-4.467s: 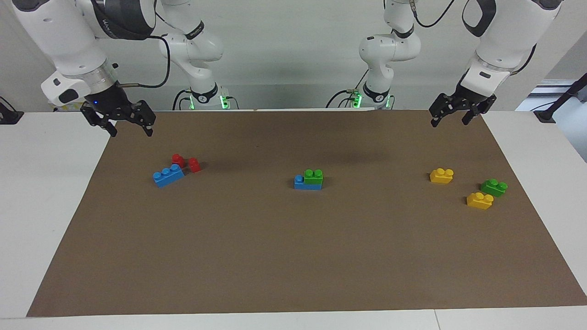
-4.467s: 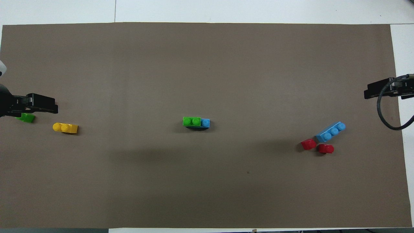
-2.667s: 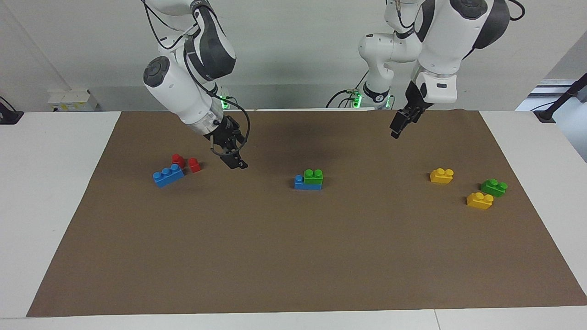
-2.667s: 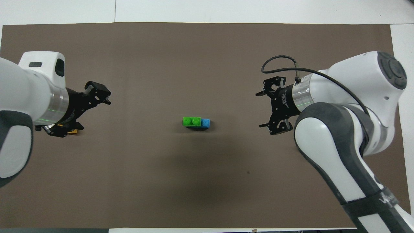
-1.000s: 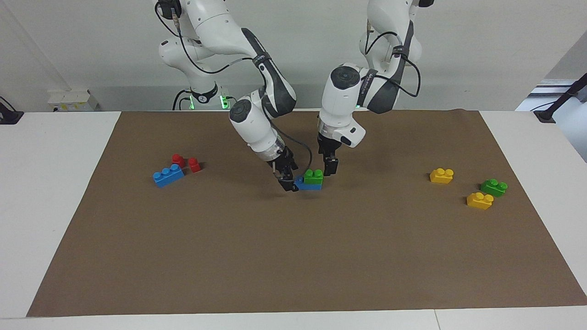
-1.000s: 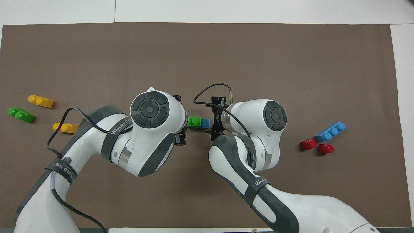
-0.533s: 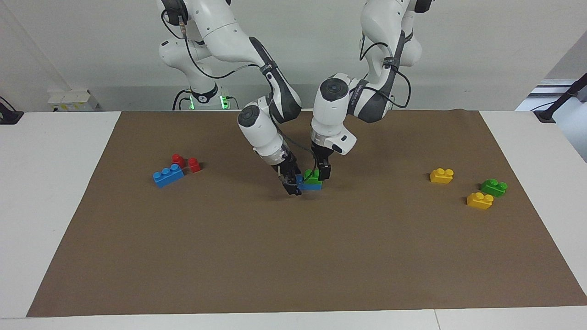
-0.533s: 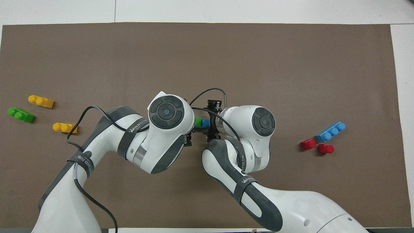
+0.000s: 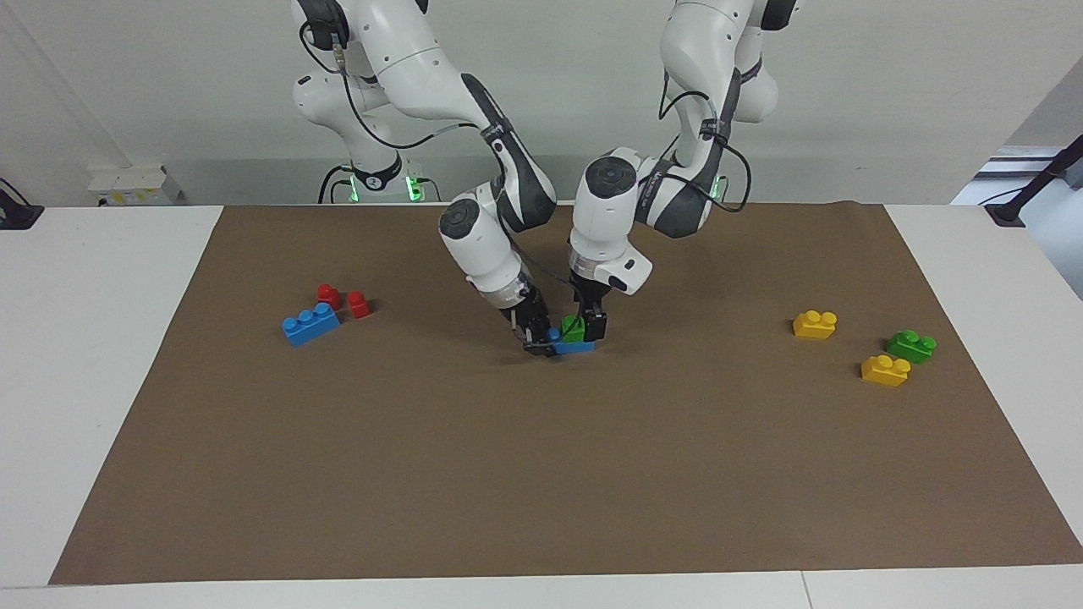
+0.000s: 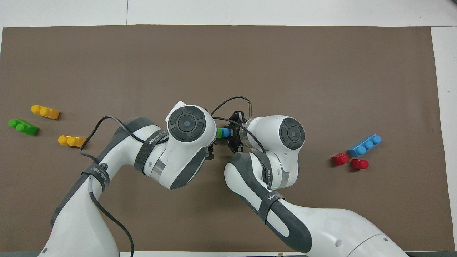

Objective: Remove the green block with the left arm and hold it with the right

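Half a second ago both tools hung a little above the stack; now only the right one is down on it. The right tool (image 9: 538, 341) is at the bare end of the blue brick (image 9: 565, 345), apparently closing on it. The left tool (image 9: 590, 326) is still above the green block (image 9: 575, 330), which sits pressed onto the blue brick between the two tools; whether its fingers have clamped I cannot tell. By my reading the pull-off comes once the hold is set. Nothing has separated yet on the tabletop (image 9: 541, 474).
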